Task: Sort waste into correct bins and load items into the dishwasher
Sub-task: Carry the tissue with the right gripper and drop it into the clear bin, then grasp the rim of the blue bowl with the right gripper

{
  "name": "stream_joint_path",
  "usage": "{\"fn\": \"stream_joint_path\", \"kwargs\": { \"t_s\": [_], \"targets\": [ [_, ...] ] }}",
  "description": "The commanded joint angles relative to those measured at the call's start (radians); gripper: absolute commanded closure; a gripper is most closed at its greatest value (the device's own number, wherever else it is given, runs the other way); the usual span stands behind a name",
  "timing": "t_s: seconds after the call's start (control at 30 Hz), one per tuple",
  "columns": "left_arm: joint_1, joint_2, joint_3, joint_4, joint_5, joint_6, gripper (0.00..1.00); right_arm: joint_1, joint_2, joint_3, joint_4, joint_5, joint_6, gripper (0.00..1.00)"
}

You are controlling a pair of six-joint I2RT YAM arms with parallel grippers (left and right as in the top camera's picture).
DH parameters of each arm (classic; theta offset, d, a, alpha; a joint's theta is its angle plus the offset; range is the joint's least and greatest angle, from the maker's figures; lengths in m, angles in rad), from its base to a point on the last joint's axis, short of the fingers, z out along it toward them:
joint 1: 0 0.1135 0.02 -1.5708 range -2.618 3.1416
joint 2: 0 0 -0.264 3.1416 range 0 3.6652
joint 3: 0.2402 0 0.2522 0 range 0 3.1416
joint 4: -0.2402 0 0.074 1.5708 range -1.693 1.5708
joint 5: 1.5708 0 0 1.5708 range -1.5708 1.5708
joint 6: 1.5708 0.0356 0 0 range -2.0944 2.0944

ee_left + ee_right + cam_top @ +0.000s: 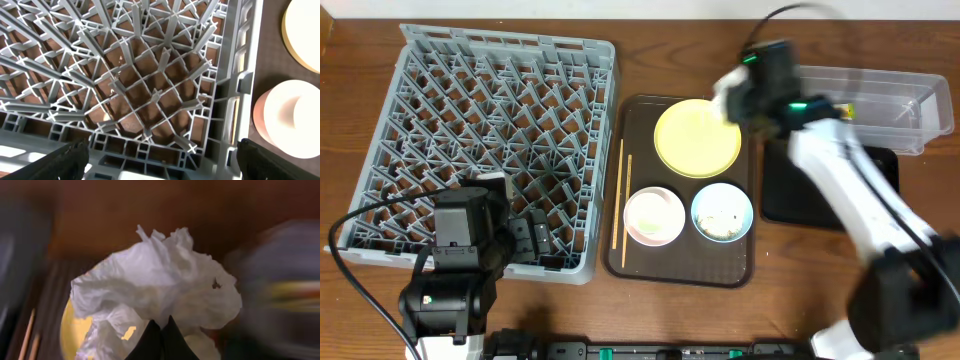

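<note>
Right gripper [161, 330] pinches the napkin [155, 285], seemingly over the plate [695, 140] at its far right; left gripper [165, 162] hangs wide over the rack [150, 100].

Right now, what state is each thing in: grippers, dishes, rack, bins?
Right gripper: shut on the napkin, lifted.
Left gripper: open, above the dish rack.
Dish rack: no dishes visible.
Yellow plate: bare, on the brown tray.
White bowl: upright.
Blue bowl: upright, crumbs inside.
Chopsticks: lying flat on the brown tray.
Clear tub: upright, a yellow-green scrap inside.
Black tray: partly hidden by the arm.
</note>
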Motion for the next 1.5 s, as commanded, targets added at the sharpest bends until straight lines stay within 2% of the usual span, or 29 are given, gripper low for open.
{"fn": "stream_joint_path", "kwargs": {
  "t_s": [0.0, 0.23, 0.37, 0.43, 0.47, 0.57, 0.73, 0.87, 0.93, 1.07, 1.17, 1.27, 1.47],
  "targets": [
    [0.005, -0.002, 0.021, -0.003, 0.002, -0.008, 0.06, -0.082, -0.046, 0.008, 0.016, 0.161, 0.012, 0.99],
    [0.005, -0.002, 0.021, -0.003, 0.002, -0.008, 0.06, -0.248, 0.0, 0.007, 0.01, 0.168, 0.012, 0.99],
    [0.005, -0.002, 0.021, -0.003, 0.002, -0.008, 0.06, -0.301, 0.075, 0.007, 0.008, 0.148, 0.011, 0.92],
    [0.005, -0.002, 0.021, -0.003, 0.002, -0.008, 0.05, -0.308, 0.092, 0.007, 0.008, 0.138, 0.011, 0.8],
    [0.005, -0.002, 0.021, -0.003, 0.002, -0.008, 0.06, -0.31, 0.092, 0.007, 0.009, 0.138, 0.011, 0.66],
    [0.005, -0.002, 0.021, -0.003, 0.002, -0.008, 0.06, -0.31, 0.072, 0.008, 0.007, 0.132, -0.008, 0.41],
    [0.005, -0.002, 0.021, -0.003, 0.002, -0.008, 0.06, -0.305, -0.043, 0.008, -0.038, 0.017, -0.042, 0.38],
    [0.005, -0.002, 0.021, -0.003, 0.002, -0.008, 0.05, -0.304, -0.157, 0.008, -0.187, -0.215, -0.093, 0.35],
    [0.005, -0.002, 0.021, -0.003, 0.002, -0.008, 0.06, -0.298, -0.193, 0.008, -0.284, -0.307, -0.126, 0.28],
    [0.005, -0.002, 0.021, -0.003, 0.002, -0.008, 0.06, -0.254, -0.214, 0.005, -0.492, -0.345, -0.185, 0.23],
    [0.005, -0.002, 0.021, -0.003, 0.002, -0.008, 0.06, -0.195, -0.214, -0.023, -0.587, -0.345, -0.231, 0.21],
    [0.005, -0.002, 0.021, -0.003, 0.002, -0.008, 0.06, -0.119, -0.214, -0.066, -0.605, -0.346, -0.245, 0.21],
    [0.005, -0.002, 0.021, -0.003, 0.002, -0.008, 0.06, 0.072, -0.214, -0.205, -0.537, -0.348, -0.24, 0.24]
  ]
}}
